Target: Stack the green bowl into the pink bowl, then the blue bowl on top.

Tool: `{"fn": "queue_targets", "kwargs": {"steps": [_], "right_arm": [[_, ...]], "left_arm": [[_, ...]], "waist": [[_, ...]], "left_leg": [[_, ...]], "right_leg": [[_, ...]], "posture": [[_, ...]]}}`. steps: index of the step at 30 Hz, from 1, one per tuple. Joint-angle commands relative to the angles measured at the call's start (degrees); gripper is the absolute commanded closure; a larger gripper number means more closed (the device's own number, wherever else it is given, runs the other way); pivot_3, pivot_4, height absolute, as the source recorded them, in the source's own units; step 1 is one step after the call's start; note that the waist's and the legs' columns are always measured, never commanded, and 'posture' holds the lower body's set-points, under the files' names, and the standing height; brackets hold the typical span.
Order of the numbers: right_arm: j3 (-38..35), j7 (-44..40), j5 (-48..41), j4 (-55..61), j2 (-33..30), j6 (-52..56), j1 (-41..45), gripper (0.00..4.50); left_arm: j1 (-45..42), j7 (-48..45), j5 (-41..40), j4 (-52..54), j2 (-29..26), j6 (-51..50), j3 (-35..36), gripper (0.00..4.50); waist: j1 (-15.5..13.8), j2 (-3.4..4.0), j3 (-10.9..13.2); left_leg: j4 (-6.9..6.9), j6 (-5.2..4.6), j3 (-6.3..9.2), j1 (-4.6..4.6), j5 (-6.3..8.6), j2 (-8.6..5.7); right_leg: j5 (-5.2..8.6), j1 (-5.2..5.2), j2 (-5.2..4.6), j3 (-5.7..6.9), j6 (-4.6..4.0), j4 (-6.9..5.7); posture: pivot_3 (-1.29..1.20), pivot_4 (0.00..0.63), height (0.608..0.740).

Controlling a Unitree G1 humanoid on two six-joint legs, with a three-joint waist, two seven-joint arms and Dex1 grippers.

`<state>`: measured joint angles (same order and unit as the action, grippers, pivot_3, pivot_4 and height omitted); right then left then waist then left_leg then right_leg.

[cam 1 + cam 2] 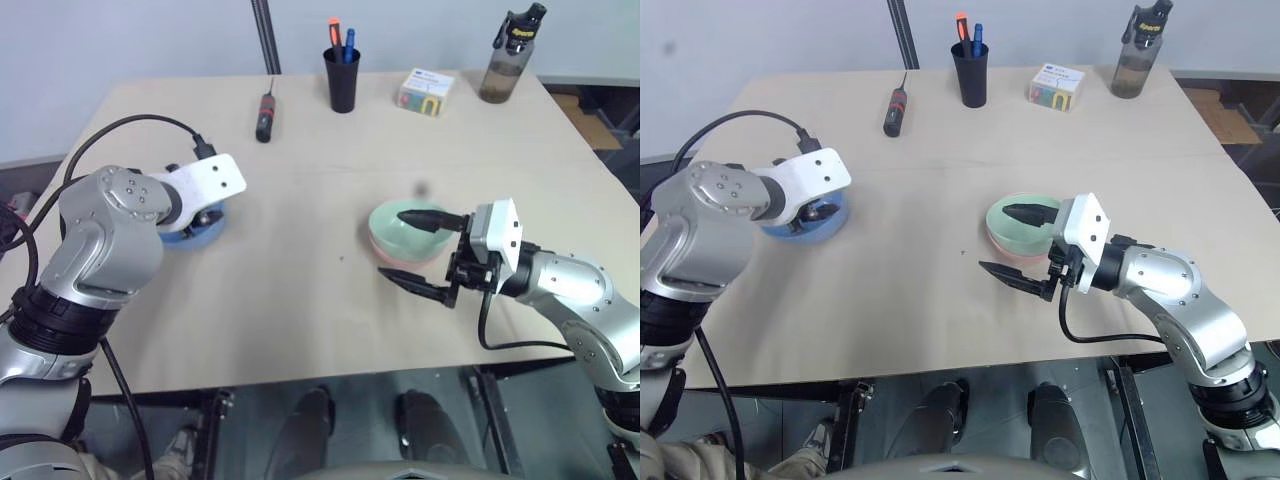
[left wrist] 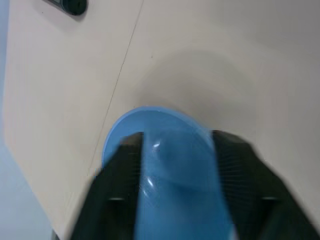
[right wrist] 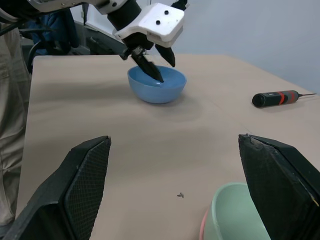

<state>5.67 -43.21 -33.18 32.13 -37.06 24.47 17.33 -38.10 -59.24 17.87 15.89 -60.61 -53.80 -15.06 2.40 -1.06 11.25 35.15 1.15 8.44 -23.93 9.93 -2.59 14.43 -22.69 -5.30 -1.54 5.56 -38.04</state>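
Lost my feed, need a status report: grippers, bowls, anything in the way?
Left gripper partly open over the blue bowl. Right gripper open, empty, beside the green bowl, nested in the pink bowl. Path between clear.

Bare table [image 1: 300, 300] runs unobstructed between the blue bowl [image 3: 156, 85] at nine o'clock and the nested green bowl [image 1: 405, 228] and pink bowl [image 1: 400, 256] at three o'clock. The left gripper [image 3: 154, 62] sits over the blue bowl, both fingers over its inside. The right gripper [image 1: 420, 250] stands spread at the stack's near side, blocking approach from five o'clock. A screwdriver [image 1: 265, 117], pen cup [image 1: 342, 78], small box [image 1: 426, 92] and bottle [image 1: 507, 60] line the twelve o'clock edge.
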Motion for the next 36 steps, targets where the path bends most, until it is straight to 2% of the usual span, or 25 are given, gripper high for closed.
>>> {"fn": "queue_targets", "kwargs": {"steps": [1,7,15,16,18,21,22,28,30,36], "right_arm": [[-1.3,-0.3,0.2,1.1,0.5,-0.7,1.0,0.24],[-1.4,-1.1,0.8,0.5,0.8,-0.8,1.4,0.24],[-1.3,-1.1,1.6,0.0,1.5,-0.5,2.1,0.24],[-1.3,-1.1,1.7,-0.1,1.5,-0.5,2.1,0.24],[-1.5,-1.1,1.8,0.3,1.5,-0.4,1.8,0.24],[-1.8,-1.1,1.9,0.4,1.3,-0.4,1.6,0.24],[-1.9,-1.1,2.0,0.4,1.2,-0.4,1.5,0.24],[-2.4,-1.0,2.2,0.9,1.2,-0.5,0.7,0.24],[-2.6,-0.7,2.3,1.3,1.1,-0.3,0.3,0.24],[-5.4,2.6,2.9,3.5,0.5,1.1,-2.9,0.24]], "left_arm": [[1.7,-1.1,-0.5,4.8,-2.1,-4.3,0.4,1.97],[3.8,2.4,1.7,3.6,-2.5,-7.2,-2.8,1.97],[3.2,7.4,3.2,-1.6,1.1,-6.4,-6.8,1.97],[3.1,7.9,3.3,-1.9,1.6,-6.2,-6.8,2.47],[2.5,8.2,3.1,-2.2,2.4,-6.1,-6.8,3.1],[1.5,8.2,3.0,-2.7,2.9,-6.0,-7.1,4.37],[1.3,8.2,3.0,-2.8,3.0,-5.9,-7.1,4.47],[2.1,6.8,1.1,-1.3,2.6,-2.1,-6.2,4.47],[2.1,7.3,-0.7,-0.8,3.9,0.3,-4.0,4.47],[3.0,2.6,-16.6,-1.4,10.4,19.2,8.1,4.47]], "waist": [[0.0,0.0,0.0],[0.0,0.0,0.0],[-0.1,0.0,0.0],[-0.1,0.0,0.0],[-0.1,0.0,0.0],[-0.1,0.0,0.0],[-0.1,0.0,0.0],[-0.1,0.0,0.0],[-0.1,0.0,0.0],[-0.6,-0.01,0.0]], "left_leg": [[0.0,0.0,-0.01,0.0,0.0,0.0],[0.0,0.0,0.01,0.0,0.0,0.0],[0.0,0.0,0.01,0.02,0.0,0.0],[0.0,0.0,0.0,0.02,0.0,0.0],[0.0,0.0,0.01,0.02,0.0,0.0],[0.0,0.0,0.01,0.01,0.0,0.0],[0.0,0.0,0.0,0.01,0.0,0.0],[0.0,0.0,0.01,0.01,0.0,0.0],[0.0,0.0,0.0,0.01,0.0,0.0],[0.0,0.01,0.02,-0.01,0.0,0.01]], "right_leg": [[0.0,0.0,0.0,-0.01,0.0,0.0],[0.0,0.0,0.01,0.0,0.0,-0.01],[0.0,0.01,0.01,0.0,0.0,0.0],[0.0,0.01,0.01,0.0,0.0,0.0],[0.0,0.01,0.01,0.0,0.0,0.0],[0.0,0.0,0.01,0.0,0.0,0.0],[0.0,0.0,0.01,0.0,0.0,0.0],[0.0,0.0,0.01,0.0,0.0,0.0],[0.0,0.0,0.0,-0.01,-0.01,0.01],[-0.08,0.01,-0.05,0.01,-0.14,0.05]], "posture": [[0.0,0.15,0.74],[0.0,0.15,0.74],[0.0,0.15,0.74],[0.0,0.15,0.74],[0.0,0.15,0.74],[0.0,0.15,0.74],[0.0,0.15,0.74],[0.0,0.15,0.74],[0.0,0.15,0.74],[0.0,0.15,0.74]]}}
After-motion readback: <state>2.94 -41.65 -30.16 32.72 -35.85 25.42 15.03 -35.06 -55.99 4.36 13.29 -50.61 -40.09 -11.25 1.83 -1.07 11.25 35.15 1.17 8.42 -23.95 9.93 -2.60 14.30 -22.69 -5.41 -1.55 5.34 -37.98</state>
